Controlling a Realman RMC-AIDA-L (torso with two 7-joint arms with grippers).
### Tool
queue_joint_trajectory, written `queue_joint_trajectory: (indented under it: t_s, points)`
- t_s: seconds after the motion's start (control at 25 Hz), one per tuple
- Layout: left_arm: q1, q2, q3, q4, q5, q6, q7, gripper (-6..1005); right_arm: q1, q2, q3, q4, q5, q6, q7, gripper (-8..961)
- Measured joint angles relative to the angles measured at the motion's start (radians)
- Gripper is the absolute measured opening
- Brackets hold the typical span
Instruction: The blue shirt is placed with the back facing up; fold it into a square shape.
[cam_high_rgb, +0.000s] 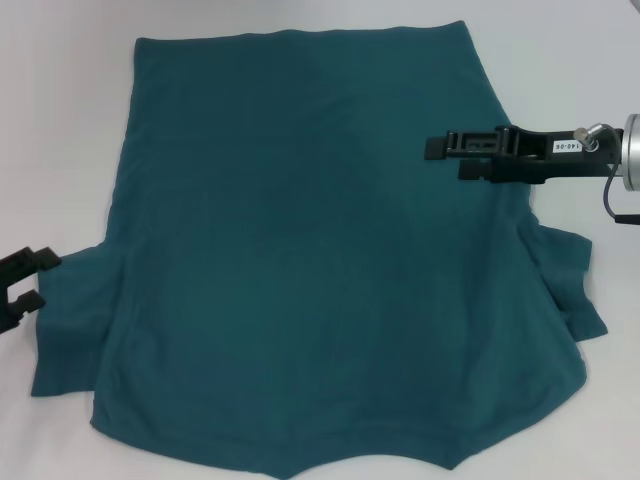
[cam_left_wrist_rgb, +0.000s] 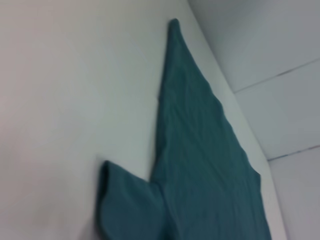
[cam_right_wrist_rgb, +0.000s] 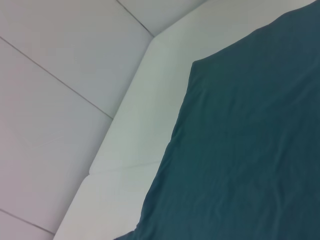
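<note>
1. The bench (cam_high_rgb: 60, 120) is white and carries the shirt; its bare surface shows past the shirt's far hem and along both of the shirt's sides.
2. The shirt (cam_high_rgb: 310, 270) lies flat and spread open on the bench, plain side up, and covers most of it. Its hem is the far edge and its neckline is at the near edge. One sleeve sticks out from the shirt on each side; the right one is bunched and creased. The left wrist view shows the shirt's left side edge and left sleeve (cam_left_wrist_rgb: 127, 205) lying on the bench. The right wrist view shows the shirt's far left corner (cam_right_wrist_rgb: 197, 64) near the bench's edge.
3. The right gripper (cam_high_rgb: 445, 157) hangs over the shirt's right side edge, between the right sleeve and the hem, and points in toward the shirt's middle. Its jaws stand wide open with nothing between them.
4. The left gripper (cam_high_rgb: 37, 279) sits just beside the shirt's left sleeve, over the bench. Its jaws are spread and hold nothing.
</note>
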Motion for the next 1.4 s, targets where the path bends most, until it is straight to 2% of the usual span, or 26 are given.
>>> queue_joint_trajectory:
  t_s: [0.56, 1.4]
  points:
    - [0.019, -0.008, 0.008, -0.022, 0.026, -0.082, 0.010, 762, 0.002, -0.001, 0.001, 0.010, 0.003, -0.006, 0.001, 915]
    - [-0.002, -0.007, 0.023, -0.060, 0.050, -0.107, 0.029, 763, -0.008, -0.002, 0.007, 0.010, 0.006, 0.001, 0.001, 915]
